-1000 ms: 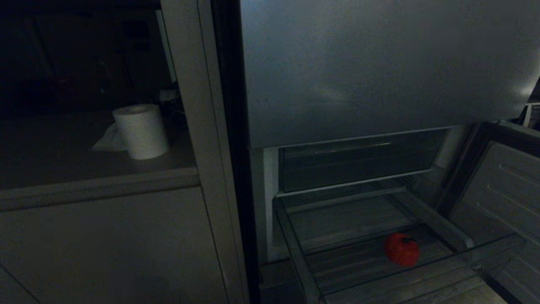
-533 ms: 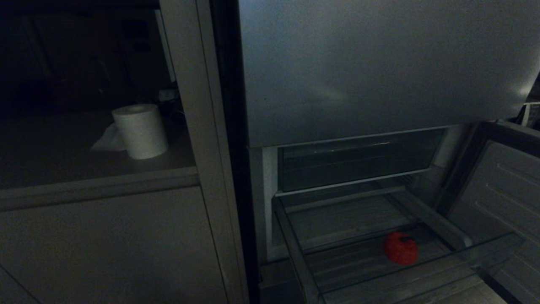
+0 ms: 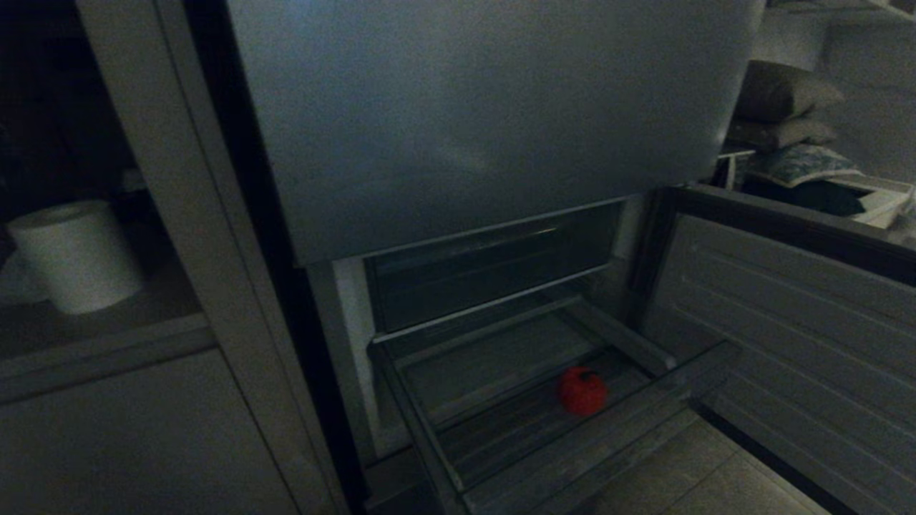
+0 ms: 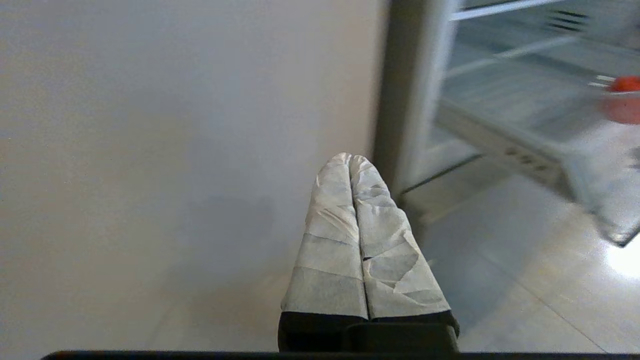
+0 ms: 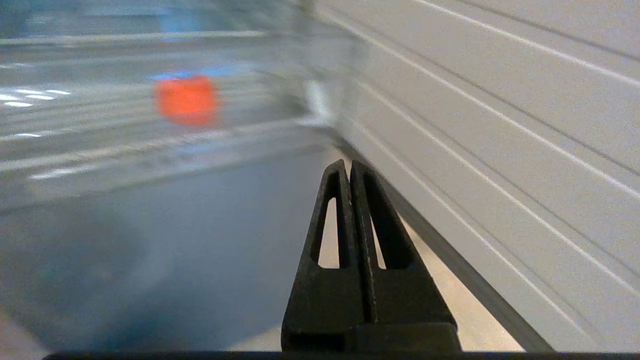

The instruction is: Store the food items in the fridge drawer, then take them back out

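A: The fridge drawer (image 3: 458,400) is pulled out of the grey-blue fridge (image 3: 465,121), low in the middle section. What surrounds it?

B: Biggest first: the closed upper fridge door fills the top of the head view. On the right an open door (image 3: 801,336) with a ribbed inner panel swings out. On the left stands a pale cabinet (image 3: 129,429) with a counter, and a white paper roll (image 3: 75,254) upright on it. A tiled floor (image 3: 715,486) shows in front of the drawer. Far right, cushions (image 3: 783,89) are stacked in the room behind.

A: And the drawer's direction?

B: Its long axis runs side to side across the fridge opening; the clear front lip faces out toward the robot, and the floor ribs run along the width.

A: The food?

B: One round red food item (image 3: 582,390) lies on the ribbed floor, toward the drawer's right front, just behind the lip. It is nearly round, so no long axis; a dark stem spot faces up.

A: The grippers?

B: Neither is in the head view. The left gripper (image 4: 350,159) has its taped fingers pressed together, empty, before the cabinet face. The right gripper (image 5: 346,165) has its black fingers together too, beside the open door, well apart from the food.
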